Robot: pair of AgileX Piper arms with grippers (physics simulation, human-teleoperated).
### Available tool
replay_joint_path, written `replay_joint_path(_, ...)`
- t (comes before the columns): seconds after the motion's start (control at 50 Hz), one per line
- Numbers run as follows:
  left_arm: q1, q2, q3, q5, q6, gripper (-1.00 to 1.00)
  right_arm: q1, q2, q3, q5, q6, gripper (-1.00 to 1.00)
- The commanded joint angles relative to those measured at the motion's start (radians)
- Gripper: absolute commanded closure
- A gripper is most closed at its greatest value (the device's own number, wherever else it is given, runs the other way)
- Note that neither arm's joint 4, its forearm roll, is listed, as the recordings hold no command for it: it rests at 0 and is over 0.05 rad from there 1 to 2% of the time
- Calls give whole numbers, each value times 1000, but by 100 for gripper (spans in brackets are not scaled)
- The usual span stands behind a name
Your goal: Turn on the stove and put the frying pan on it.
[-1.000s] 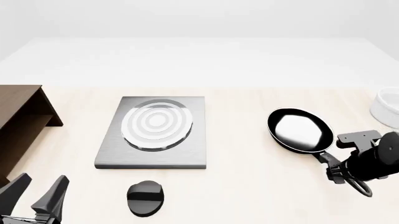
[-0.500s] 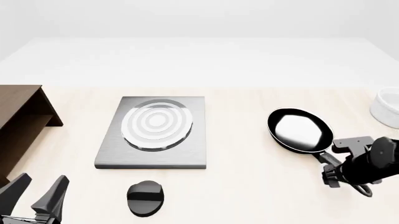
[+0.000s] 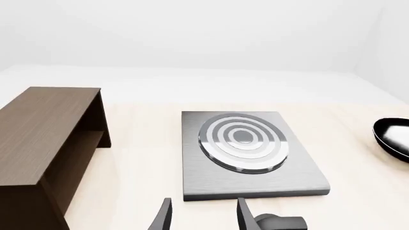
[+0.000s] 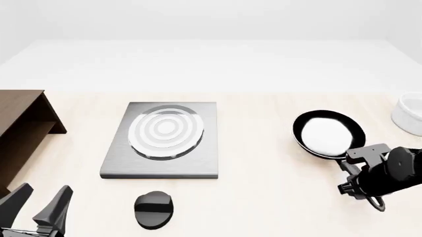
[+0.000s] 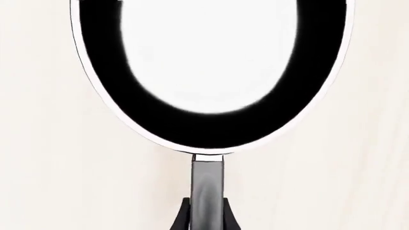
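Note:
The stove [image 4: 160, 139], a grey slab with a ringed silver burner [image 4: 165, 131], lies left of centre, and its black oval knob [image 4: 155, 210] lies apart in front of it. The frying pan [image 4: 328, 134] is at the right, its glossy inside reflecting white. My right gripper [image 4: 356, 171] is shut on the pan's handle; the right wrist view shows the handle [image 5: 208, 184] pinched between the fingertips [image 5: 183, 219]. My left gripper [image 4: 41, 210] hovers open and holds nothing at the near left, its fingers [image 3: 163, 218] short of the stove [image 3: 246, 158] and beside the knob [image 3: 281, 224].
A dark brown wooden cabinet [image 4: 23, 131] stands along the left edge, also large in the left wrist view [image 3: 45, 139]. A white bowl [image 4: 410, 116] sits at the far right edge, just beyond the pan.
The pan has shifted to the right and tilted in my right gripper's hold, its inside now reflecting all white. The right gripper moved slightly nearer. The left arm stayed still.

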Motion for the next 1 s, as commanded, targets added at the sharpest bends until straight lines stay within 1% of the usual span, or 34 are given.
replay_joint_path(0.02,0,0,0,-2,0,-100,-3,-71,-13,41,7,100)
replay_joint_path(0.06,-1,0,0,-3,2,-100,9,-99,-12,57,16,100)
replay_joint_path(0.22,-1,0,0,-6,6,-100,20,-148,-26,96,15,100)
replay_joint_path(0.28,-1,0,0,-6,5,-100,19,-172,-37,119,5,100)
replay_joint_path(0.32,-1,0,0,-7,6,-100,4,-176,-39,125,-17,100)
replay_joint_path(0.38,-1,0,0,-7,7,-100,15,-188,-47,138,-7,100)
replay_joint_path(0.42,-1,0,0,-7,6,-100,-4,-194,-51,146,-38,100)
replay_joint_path(0.44,-1,0,0,-7,6,-100,-4,-194,-51,146,-38,100)
replay_joint_path(0.46,-2,0,0,-7,6,-100,12,-204,-57,159,-25,100)
replay_joint_path(0.7,-2,0,0,-10,7,-100,67,-250,-96,228,-26,100)
replay_joint_path(0.84,-2,0,0,-12,7,-100,126,-241,-118,245,-11,100)
replay_joint_path(0.92,-2,0,0,-10,8,-100,191,-238,-140,256,30,100)
replay_joint_path(0.98,-2,0,0,-11,9,-100,226,-232,-156,266,49,100)
replay_joint_path(1.0,-2,0,0,-10,9,-100,270,-236,-167,273,94,100)
